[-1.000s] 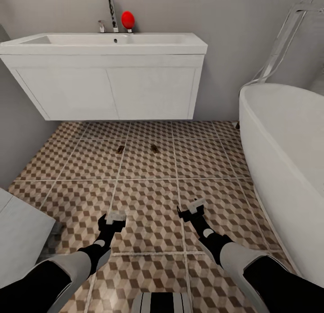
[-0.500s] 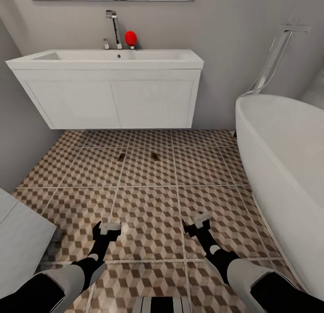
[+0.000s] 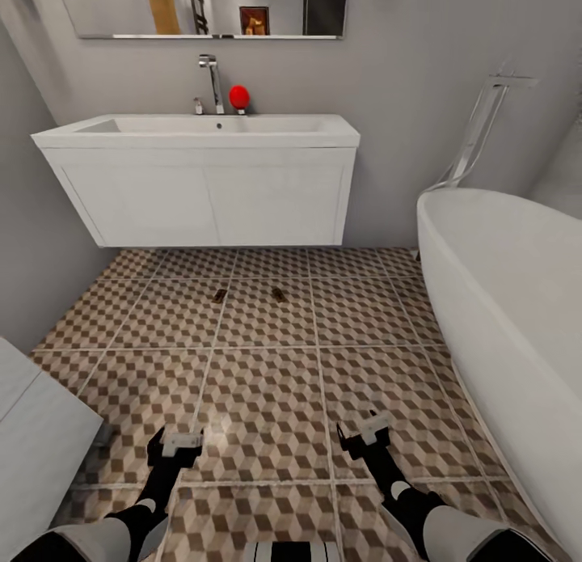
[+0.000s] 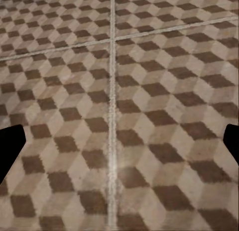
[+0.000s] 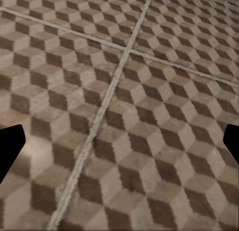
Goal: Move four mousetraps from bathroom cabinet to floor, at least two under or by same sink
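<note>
Here two mousetraps lie on the bathroom floor (image 3: 267,384), well ahead of both grippers and just in front of the wall-hung vanity carrying the bathroom sink (image 3: 202,127). The first mousetrap (image 3: 218,295) sits ahead of the left gripper (image 3: 181,444) and slightly toward the robot's right of it; the second mousetrap (image 3: 278,293) lies ahead of the right gripper (image 3: 366,429) and off to its left side. The two are near each other but apart. Both grippers hang low over bare tiles, fingers spread wide and holding nothing. A white bathtub (image 3: 517,303) stands to the right of the right gripper.
</note>
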You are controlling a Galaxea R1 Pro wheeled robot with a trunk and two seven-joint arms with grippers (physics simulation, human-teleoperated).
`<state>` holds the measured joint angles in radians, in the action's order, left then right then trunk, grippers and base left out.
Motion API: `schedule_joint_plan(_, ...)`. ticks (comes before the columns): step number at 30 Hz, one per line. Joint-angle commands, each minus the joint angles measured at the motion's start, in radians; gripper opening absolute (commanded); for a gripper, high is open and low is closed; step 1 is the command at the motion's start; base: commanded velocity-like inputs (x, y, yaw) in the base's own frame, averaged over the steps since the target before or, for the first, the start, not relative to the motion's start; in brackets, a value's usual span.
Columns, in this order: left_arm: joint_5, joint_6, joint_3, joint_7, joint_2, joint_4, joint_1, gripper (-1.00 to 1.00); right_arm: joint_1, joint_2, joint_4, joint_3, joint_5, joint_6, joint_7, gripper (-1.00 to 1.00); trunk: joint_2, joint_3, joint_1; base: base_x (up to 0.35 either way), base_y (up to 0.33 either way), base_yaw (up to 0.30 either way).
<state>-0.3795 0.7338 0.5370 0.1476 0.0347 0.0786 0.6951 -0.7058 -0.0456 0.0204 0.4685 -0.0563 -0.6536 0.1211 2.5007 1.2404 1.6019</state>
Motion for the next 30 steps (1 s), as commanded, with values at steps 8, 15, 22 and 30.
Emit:
schedule_joint_plan(8,-0.002,0.013,0.009,0.002,0.034,0.003,-0.091,1.00,0.061,0.000,-0.002,0.009,-0.009,-0.056,0.005,1.00,-0.029,-0.027,-0.017,0.000,0.000,0.000)
schedule_joint_plan(15,-0.002,0.067,0.009,0.004,0.045,0.003,-0.145,1.00,0.112,0.001,-0.002,0.009,-0.011,-0.137,0.007,1.00,-0.078,-0.049,-0.044,0.000,0.000,0.000)
schedule_joint_plan(22,-0.002,0.084,0.009,0.005,0.046,0.003,-0.184,1.00,0.159,0.002,-0.002,0.008,-0.011,-0.176,0.063,1.00,-0.127,-0.071,-0.071,0.000,0.000,0.000)
schedule_joint_plan(30,-0.002,0.081,0.009,0.008,0.032,0.003,-0.191,1.00,0.172,0.029,-0.002,0.007,-0.011,-0.190,0.099,1.00,-0.183,-0.096,-0.102,0.000,0.000,0.000)
